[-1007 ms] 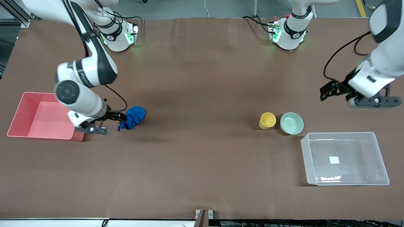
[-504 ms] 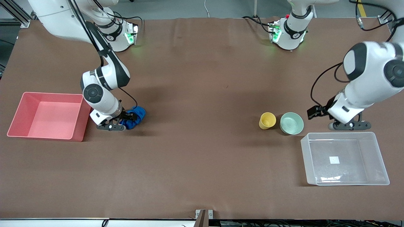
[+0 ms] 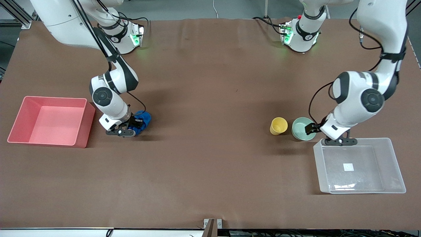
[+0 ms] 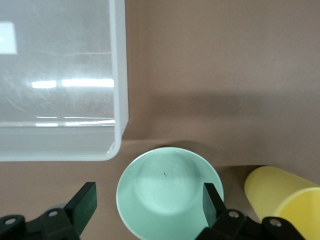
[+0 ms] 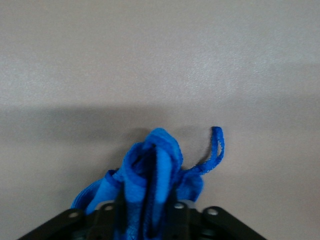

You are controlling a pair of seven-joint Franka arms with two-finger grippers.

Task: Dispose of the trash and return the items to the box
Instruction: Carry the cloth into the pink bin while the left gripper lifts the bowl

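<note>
Right gripper (image 3: 134,124) is down at the table, clamped on the deep-blue soft cloth wad (image 3: 142,118), which lies just beside the pink rectangular plastic bin (image 3: 19,113) at the right arm's end; the right wrist view shows the wad (image 5: 150,185) pinched between the fingers with its thin strand curling free, a detail the arm hides from the front. Left gripper (image 3: 310,129) is spread wide above the shallow mint-green round bowl (image 3: 301,126), neither finger (image 4: 212,200) down at the rim yet. Small yellow plastic cup (image 3: 278,125) stands just beside the bowl, and the large clear frosted plastic box (image 3: 394,164) sits close by, nearer the front camera; the left wrist view shows the box's corner (image 4: 117,125) just clear of the bowl (image 4: 167,190), not touching.
</note>
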